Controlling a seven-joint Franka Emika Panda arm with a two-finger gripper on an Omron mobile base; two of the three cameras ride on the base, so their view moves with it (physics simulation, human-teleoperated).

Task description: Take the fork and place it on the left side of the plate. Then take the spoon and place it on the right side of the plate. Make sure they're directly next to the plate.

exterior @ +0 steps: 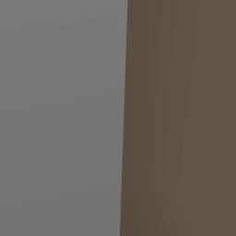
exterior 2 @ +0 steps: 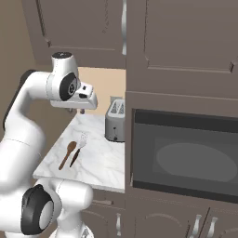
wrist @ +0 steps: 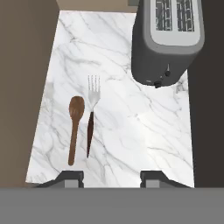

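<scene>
A tall brown cabinet with a built-in dark oven is seen at the right in the right base view. Beside it, a white marble surface is set between brown walls. A grey two-slot toaster is stood at the far end of the surface, next to the cabinet. The end effector is held above the near end of the surface, with its jaws parted and nothing between them. A wooden spoon is laid on the surface with its bowl pointing away. The fork, with silvery tines and a dark handle, is laid just beside the spoon, nearly parallel to it, towards the toaster side, well apart from the toaster.
</scene>
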